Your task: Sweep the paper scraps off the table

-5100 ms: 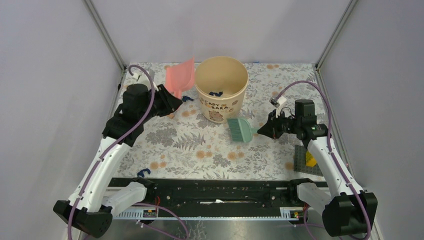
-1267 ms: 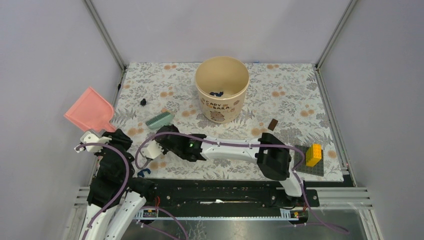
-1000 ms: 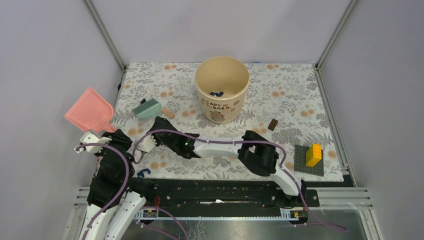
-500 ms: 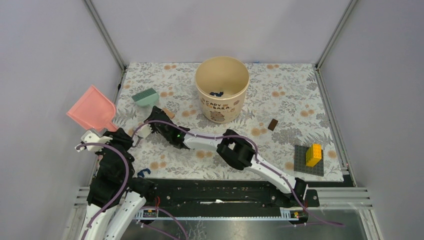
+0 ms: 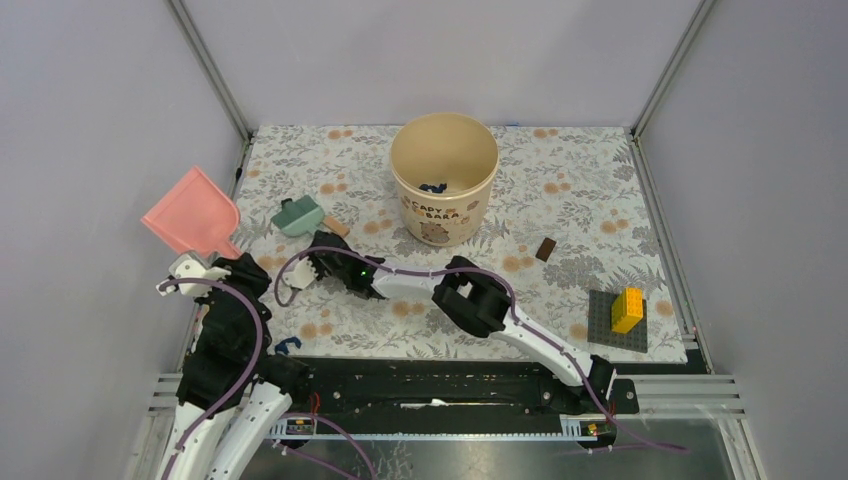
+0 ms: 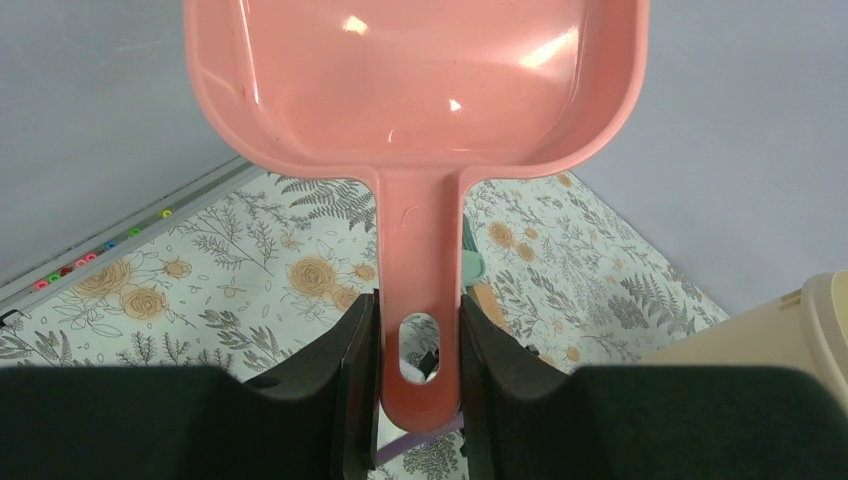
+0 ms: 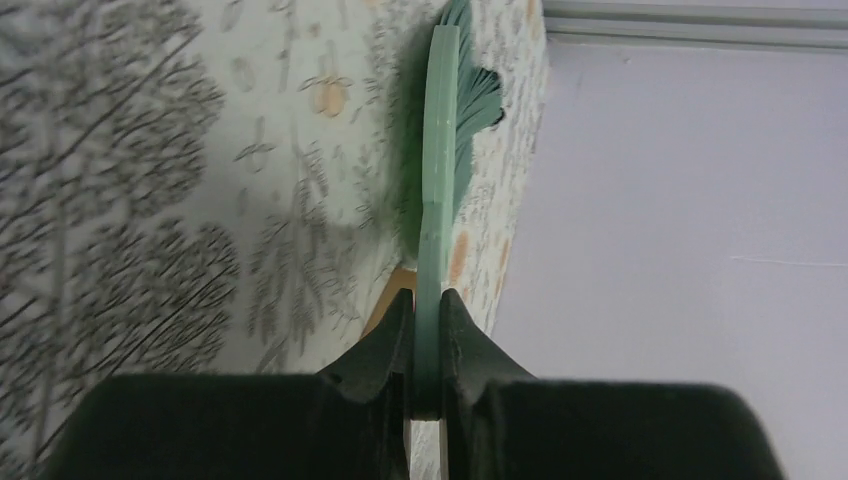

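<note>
Dustpan and brush held over the left side of the table (image 5: 600, 190).
From above, dark blue paper scraps (image 5: 433, 187) lay inside the cream bucket (image 5: 443, 178). At the left wrist, the left gripper (image 6: 420, 350) clamped the pink dustpan (image 6: 415, 80) by its handle. At the right wrist, the right gripper (image 7: 425, 340) pinched the green brush (image 7: 445, 150).

Top view, 12 o'clock pointing away from the arm bases. The bucket (image 5: 441, 215) stands on the table (image 5: 560, 190) at 12 o'clock of its centre, with paper scraps (image 5: 433, 187) inside. The brush (image 5: 298, 216) is at 9 o'clock. The dustpan (image 5: 192, 213) is farther out on that bearing, beyond the table's left edge. A small block (image 5: 545, 249) sits at 3 o'clock. A baseplate (image 5: 606, 330) carrying toy bricks (image 5: 627, 308) sits at 4 o'clock.
</note>
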Tool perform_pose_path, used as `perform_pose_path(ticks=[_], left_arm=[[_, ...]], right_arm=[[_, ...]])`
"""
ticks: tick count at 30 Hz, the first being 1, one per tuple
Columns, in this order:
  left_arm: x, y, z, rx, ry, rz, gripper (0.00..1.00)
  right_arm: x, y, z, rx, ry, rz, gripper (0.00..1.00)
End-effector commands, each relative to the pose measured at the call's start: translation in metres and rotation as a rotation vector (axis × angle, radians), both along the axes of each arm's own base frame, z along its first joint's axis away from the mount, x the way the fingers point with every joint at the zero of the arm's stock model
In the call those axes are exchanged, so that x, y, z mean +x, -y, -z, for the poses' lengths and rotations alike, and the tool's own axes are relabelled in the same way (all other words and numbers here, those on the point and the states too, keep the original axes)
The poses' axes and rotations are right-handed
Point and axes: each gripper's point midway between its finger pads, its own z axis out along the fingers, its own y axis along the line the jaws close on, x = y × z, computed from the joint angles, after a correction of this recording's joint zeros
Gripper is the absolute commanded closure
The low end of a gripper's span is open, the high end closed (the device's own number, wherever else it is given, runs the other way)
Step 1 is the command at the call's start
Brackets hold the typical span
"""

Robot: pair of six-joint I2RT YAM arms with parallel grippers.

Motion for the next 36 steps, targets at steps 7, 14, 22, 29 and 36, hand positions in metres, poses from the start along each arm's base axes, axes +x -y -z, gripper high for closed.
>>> perform_pose_path(ticks=[7,14,22,29,36], left_arm=[[0.007,0.006,-0.007,0.005,0.026,0.027,1.00],[0.008,0.007,-0.007,0.007,0.025,0.035,1.00],[0.008,0.007,-0.007,0.008,0.024,0.037,1.00],[0.008,0.008,-0.007,0.007,0.025,0.039,1.00],[0.011,0.010,-0.004,0.015,0.006,0.047,1.00]], right_arm=[[-0.079,0.048,-0.031,-0.088,-0.140,-0.085,1.00],[-0.169,0.099,-0.027,-0.296,-0.398,-0.053,1.00],[-0.208,0.149,-0.079,-0.385,-0.549,0.020,1.00],[-0.199,0.201,-0.107,-0.467,-0.462,0.097,1.00],[-0.201,0.219,-0.149,-0.434,-0.443,0.098,1.00]])
